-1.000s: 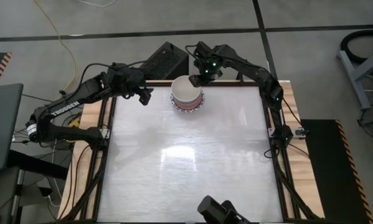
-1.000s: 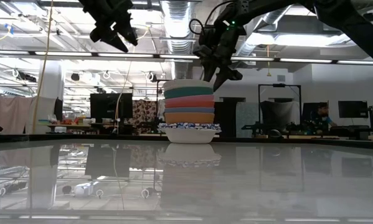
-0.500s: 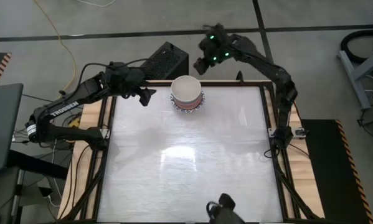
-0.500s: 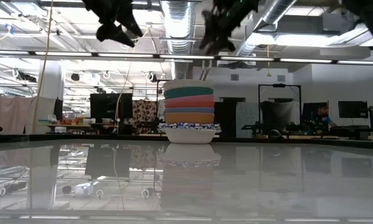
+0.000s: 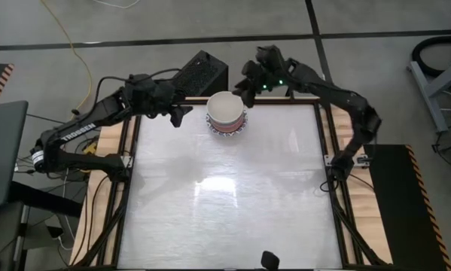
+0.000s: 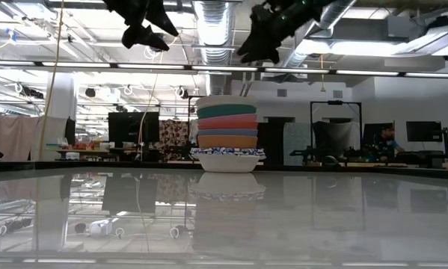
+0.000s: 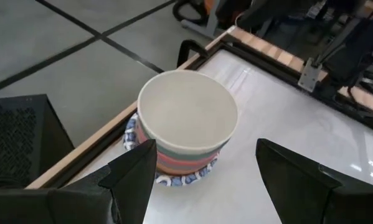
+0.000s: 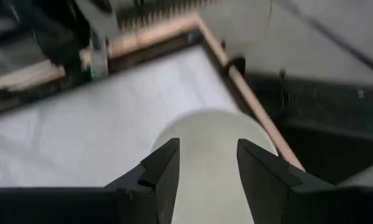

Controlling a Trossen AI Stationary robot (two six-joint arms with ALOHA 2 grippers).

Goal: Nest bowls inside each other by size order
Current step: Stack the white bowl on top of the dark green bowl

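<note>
Bowls (image 5: 227, 113) sit nested in one stack at the table's (image 5: 225, 203) far edge, so both tools, left (image 5: 177, 114) and right (image 5: 244, 85), hover beside it, fingers apart and empty.

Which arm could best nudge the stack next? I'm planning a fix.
Probably the right: its open pincer hangs at the stack's rim, while the left pincer, also open, is farther off.

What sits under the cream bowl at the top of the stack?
Under the cream bowl show teal, pink, blue and orange bowl rims, with a blue-patterned white bowl at the bottom. Their insides are covered.
</note>
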